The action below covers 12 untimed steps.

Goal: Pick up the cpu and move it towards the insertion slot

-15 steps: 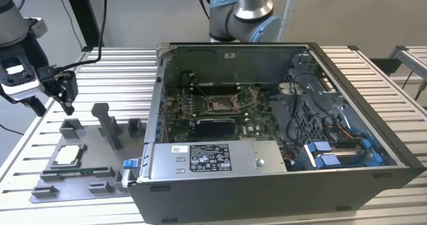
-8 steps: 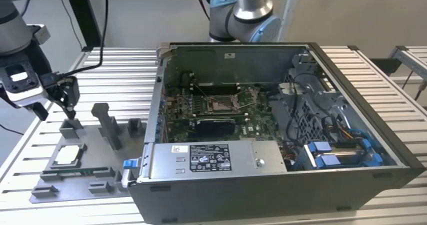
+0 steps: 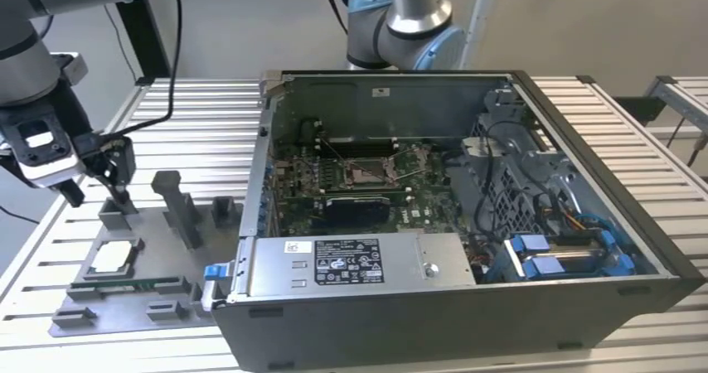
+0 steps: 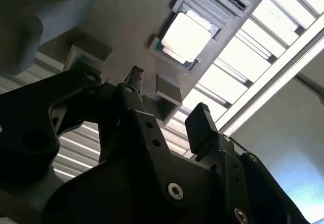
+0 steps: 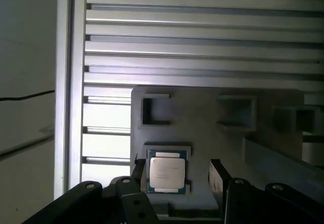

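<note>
Wide open and empty, the gripper [image 5: 177, 176] frames the cpu [image 5: 166, 175] in the first wrist view; the chip lies flat in the grey tray [image 5: 202, 133]. In the second wrist view, the cpu [image 4: 186, 35] sits untouched beyond the fingertips. In the exterior view, the gripper [image 3: 98, 192] hangs over the tray; the insertion slot [image 3: 370, 170] lies well off it, inside the case [image 3: 575, 290].

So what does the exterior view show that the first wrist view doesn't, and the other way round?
The exterior view adds the open computer case, its green motherboard with the insertion slot, and a second arm behind the case. The first wrist view adds a close look down: the pincer is open, its fingers framing the cpu, whose green rim is visible. Both show the cpu lying silver face up in its nest on the grey fixture, the pincer near it, and the slatted table.
</note>
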### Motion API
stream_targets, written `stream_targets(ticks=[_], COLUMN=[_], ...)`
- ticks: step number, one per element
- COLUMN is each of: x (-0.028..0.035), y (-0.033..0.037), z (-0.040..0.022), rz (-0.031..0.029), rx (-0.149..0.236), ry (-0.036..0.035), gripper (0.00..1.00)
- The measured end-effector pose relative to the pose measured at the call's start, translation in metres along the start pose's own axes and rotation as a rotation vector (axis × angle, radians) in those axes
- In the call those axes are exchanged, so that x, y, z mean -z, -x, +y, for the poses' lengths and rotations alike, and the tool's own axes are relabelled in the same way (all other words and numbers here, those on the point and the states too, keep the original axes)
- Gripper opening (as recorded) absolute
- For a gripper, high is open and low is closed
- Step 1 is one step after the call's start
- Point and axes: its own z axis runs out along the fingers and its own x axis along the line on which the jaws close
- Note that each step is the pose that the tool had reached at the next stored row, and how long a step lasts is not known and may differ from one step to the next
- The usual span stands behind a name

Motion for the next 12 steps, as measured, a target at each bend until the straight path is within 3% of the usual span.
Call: stream_targets(ticks=[12], x=[-0.0200], y=[-0.0012], z=[-0.0007], rz=[0.0002], rx=[0.000], ry=[-0.0013], gripper=[1.00])
